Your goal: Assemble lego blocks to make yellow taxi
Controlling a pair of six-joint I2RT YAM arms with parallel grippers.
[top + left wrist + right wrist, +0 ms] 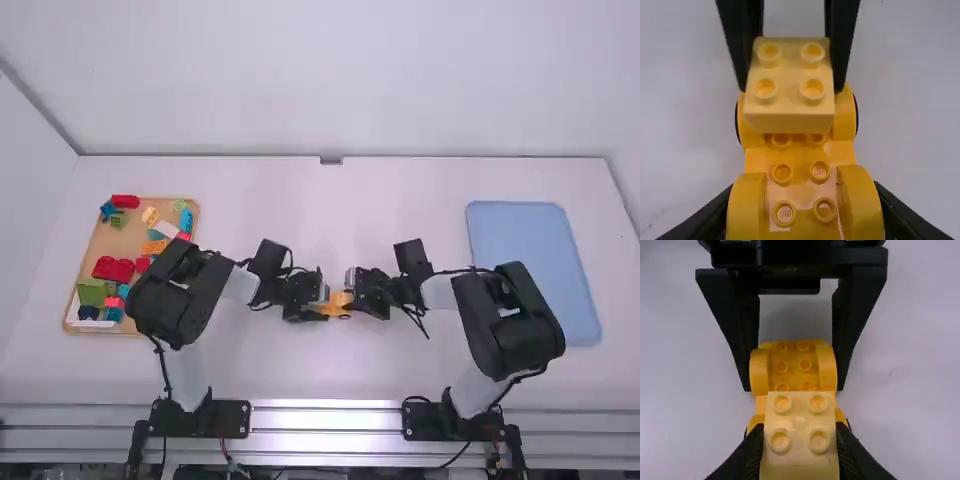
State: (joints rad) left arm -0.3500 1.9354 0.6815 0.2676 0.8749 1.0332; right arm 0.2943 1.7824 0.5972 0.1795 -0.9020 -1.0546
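Observation:
Between the grippers in the high view lies the yellow-orange car base, my left gripper on one side and my right gripper on the other. In the left wrist view my left gripper is shut on the fenders of the wheeled car base. A pale yellow block with four studs is over the base's far end, between the right gripper's fingers. In the right wrist view my right gripper is shut on that block. Whether block and base touch, I cannot tell.
A wooden tray of mixed coloured blocks stands at the left, near the left arm's elbow. At the right lies a blue tray, partly behind the right arm. White walls border the table.

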